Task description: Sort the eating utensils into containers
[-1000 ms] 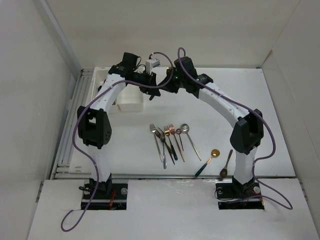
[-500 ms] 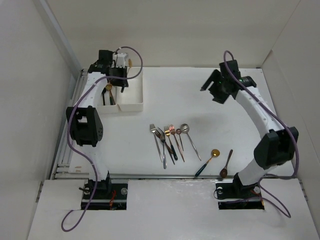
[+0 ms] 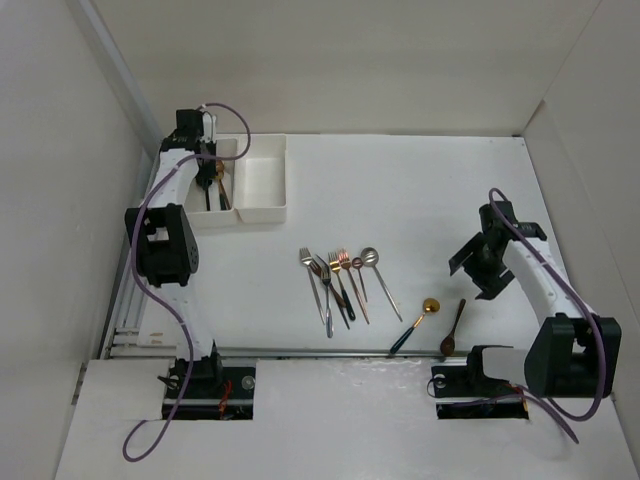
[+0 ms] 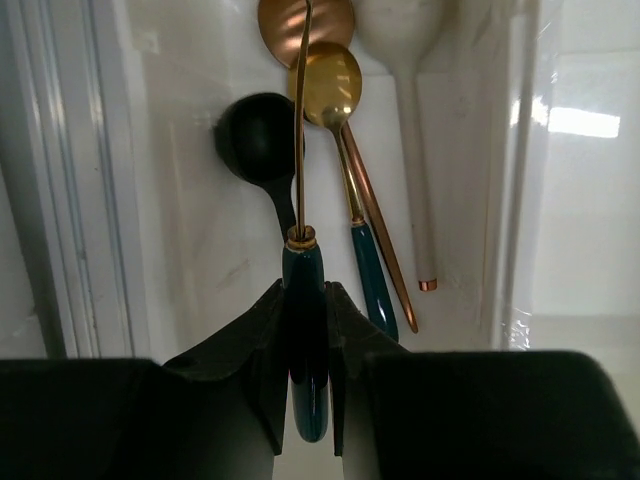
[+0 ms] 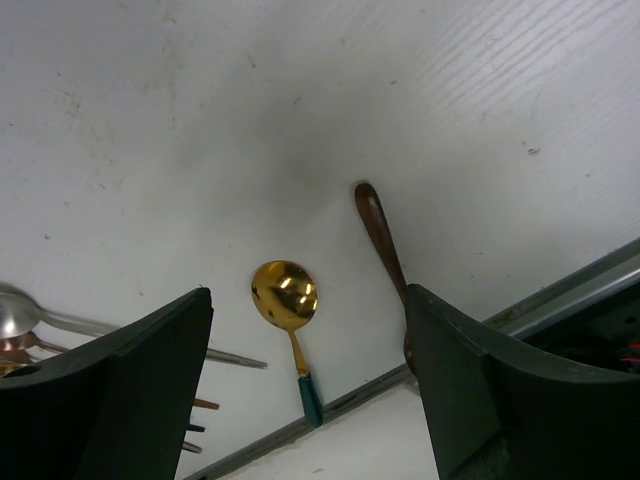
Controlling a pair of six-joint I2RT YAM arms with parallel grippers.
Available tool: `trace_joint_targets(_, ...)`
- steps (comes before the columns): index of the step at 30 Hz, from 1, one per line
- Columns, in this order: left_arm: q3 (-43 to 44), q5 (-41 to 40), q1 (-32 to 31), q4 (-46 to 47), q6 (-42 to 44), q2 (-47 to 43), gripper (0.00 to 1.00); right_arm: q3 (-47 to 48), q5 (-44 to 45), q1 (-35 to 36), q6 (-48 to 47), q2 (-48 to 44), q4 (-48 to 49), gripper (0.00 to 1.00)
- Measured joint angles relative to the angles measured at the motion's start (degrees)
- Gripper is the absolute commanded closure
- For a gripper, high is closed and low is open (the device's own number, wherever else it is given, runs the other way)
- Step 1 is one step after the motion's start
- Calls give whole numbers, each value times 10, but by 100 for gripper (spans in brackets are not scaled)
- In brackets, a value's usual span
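Big shift in the last second. The 2 arms were nose to nose at the back by the containers [image 3: 262, 214], and now they have split.

The left gripper [image 4: 305, 330] has swung out over the left bin [image 4: 200, 262]. Its fingers are pressed tight on the handle of a green-handled gold utensil [image 4: 304, 275], which hangs edge-on, so fork or spoon is hard to call. Straight below it in that bin lie a black spoon [image 4: 255, 140], a copper spoon [image 4: 280, 20], a second gold spoon [image 4: 332, 85] and a white spoon [image 4: 405, 30]. That looks like the spoon side, and this drop looks only a release away.

The right gripper [image 5: 307, 300] has pulled clear across to the near right of the table [image 5: 300, 100]. Its jaws are spread wide and holding nothing. Framed between them is a gold spoon with a green handle [image 5: 285, 292], with a dark spoon [image 5: 378, 235] just beside it. I read that as lining up the next pick.

There is plenty left to do. Those 2 spoons are loose, and the cluster of forks and spoons [image 3: 338, 283] sits untouched mid-table, well apart from the bins.
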Motion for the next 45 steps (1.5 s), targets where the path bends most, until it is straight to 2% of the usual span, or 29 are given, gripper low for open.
trace_joint_targets(7,-28,8,-1,2,0,34,99,-3,-1,-17,1,36,4,16)
trace_joint_targets(8,-28,9,-1,3,0,36,93,-4,0,-18,2,36,3,15)
trace_joint_targets(9,-28,12,-1,4,0,38,83,-5,0,-20,5,36,3,12)
trace_joint_targets(10,-28,18,-1,7,-1,40,58,-5,1,-22,6,36,3,10)
trace_joint_targets(11,-27,20,-1,8,2,41,50,-5,2,-23,7,37,4,10)
trace_joint_targets(12,-26,25,-1,8,-2,43,44,-4,2,-24,8,38,3,8)
trace_joint_targets(15,-14,33,0,7,-2,55,38,-3,1,-25,9,60,2,8)
trace_joint_targets(21,-11,42,2,3,-1,60,37,-10,-43,-25,9,107,3,15)
trace_joint_targets(27,0,70,13,-12,0,60,37,-26,-72,-25,21,123,0,15)
trace_joint_targets(32,34,91,26,-22,0,59,37,-24,-72,-25,30,181,0,15)
trace_joint_targets(34,41,97,29,-24,0,59,37,-16,-74,-25,30,205,-4,22)
trace_joint_targets(35,44,102,32,-28,0,59,37,-4,-69,-25,31,215,-7,31)
trace_joint_targets(38,49,109,36,-37,0,59,37,17,-43,-25,31,226,-8,43)
trace_joint_targets(40,51,112,38,-42,0,59,37,38,-18,-25,31,229,-6,48)
trace_joint_targets(45,51,115,38,-45,0,59,37,80,12,-25,26,235,-3,48)
